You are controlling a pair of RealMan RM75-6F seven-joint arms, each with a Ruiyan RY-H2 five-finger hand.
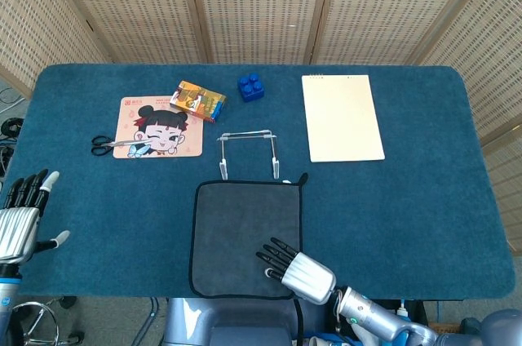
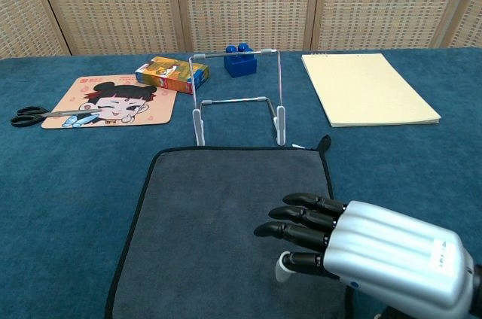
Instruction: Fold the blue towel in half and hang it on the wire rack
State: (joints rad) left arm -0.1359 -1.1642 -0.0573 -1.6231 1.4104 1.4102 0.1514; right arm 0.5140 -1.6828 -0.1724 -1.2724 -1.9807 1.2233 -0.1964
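The towel (image 1: 241, 232) (image 2: 218, 214) lies flat and unfolded on the table; it looks dark grey with a black hem. Just behind its far edge stands the wire rack (image 1: 249, 150) (image 2: 237, 101), upright and bare. My right hand (image 1: 294, 268) (image 2: 361, 247) hovers over the towel's near right corner, fingers stretched out and apart, holding nothing. My left hand (image 1: 24, 215) hovers over the table's near left corner, fingers spread, empty; the chest view does not show it.
A cartoon mouse pad (image 1: 161, 126) with scissors (image 1: 110, 144) lies at the far left. A colourful box (image 1: 197, 100) and a blue brick (image 1: 251, 86) sit behind the rack. A yellow notepad (image 1: 341, 116) lies at the far right.
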